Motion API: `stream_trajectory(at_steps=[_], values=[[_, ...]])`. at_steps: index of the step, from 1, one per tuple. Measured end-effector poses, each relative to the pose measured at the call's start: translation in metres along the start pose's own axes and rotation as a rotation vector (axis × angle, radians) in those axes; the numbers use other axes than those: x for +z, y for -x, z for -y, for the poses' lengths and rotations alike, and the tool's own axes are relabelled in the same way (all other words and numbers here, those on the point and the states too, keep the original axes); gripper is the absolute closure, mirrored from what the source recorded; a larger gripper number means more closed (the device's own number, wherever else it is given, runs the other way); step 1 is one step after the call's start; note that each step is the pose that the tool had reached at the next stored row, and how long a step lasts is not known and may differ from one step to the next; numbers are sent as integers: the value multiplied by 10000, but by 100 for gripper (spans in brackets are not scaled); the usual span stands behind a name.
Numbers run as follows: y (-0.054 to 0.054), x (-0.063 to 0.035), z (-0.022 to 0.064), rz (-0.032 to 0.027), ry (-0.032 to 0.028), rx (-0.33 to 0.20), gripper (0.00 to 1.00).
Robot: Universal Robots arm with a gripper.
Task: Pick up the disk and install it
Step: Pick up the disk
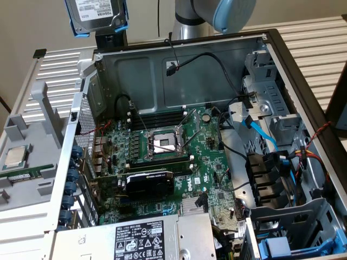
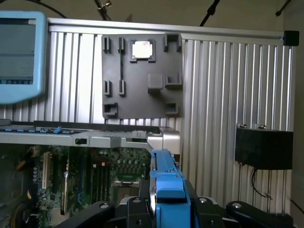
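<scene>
You've got the pincer (image 2: 168, 209) pinching the disk (image 1: 96, 15) by its blue carrier, held high above the open PC case (image 1: 162, 70), prob. so it clears the case wall & cables.

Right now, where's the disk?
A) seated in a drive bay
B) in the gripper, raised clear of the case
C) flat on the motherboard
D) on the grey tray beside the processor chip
B: the disk is clamped in the gripper, up in the air beyond the open case at the exterior view's upper left.
</scene>
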State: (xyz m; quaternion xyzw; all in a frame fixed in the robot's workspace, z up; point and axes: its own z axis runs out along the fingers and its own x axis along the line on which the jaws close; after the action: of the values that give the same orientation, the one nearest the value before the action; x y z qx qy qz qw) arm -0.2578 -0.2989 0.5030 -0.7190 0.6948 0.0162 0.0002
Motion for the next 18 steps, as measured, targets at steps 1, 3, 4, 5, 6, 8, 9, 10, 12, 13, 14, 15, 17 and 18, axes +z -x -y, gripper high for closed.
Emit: stream_trajectory(at_steps=[1,3,4,5,6,8,9,10,12,13,14,15,17,18], values=[[-9,-1,29,0,4,0,63],[-31,3,57,1,4,1,63],[-47,7,61,0,6,1,63],[-67,12,63,-1,6,3,63],[-88,18,67,0,4,4,63],[-132,29,81,1,3,4,63],[-150,30,98,1,3,4,63],[-166,29,124,0,5,3,63],[-195,27,190,0,5,5,63],[-208,26,229,-1,6,4,63],[-222,25,273,0,5,3,63],[-236,23,315,0,5,5,63],[-264,21,399,0,9,4,63],[-277,20,438,1,11,4,63]])
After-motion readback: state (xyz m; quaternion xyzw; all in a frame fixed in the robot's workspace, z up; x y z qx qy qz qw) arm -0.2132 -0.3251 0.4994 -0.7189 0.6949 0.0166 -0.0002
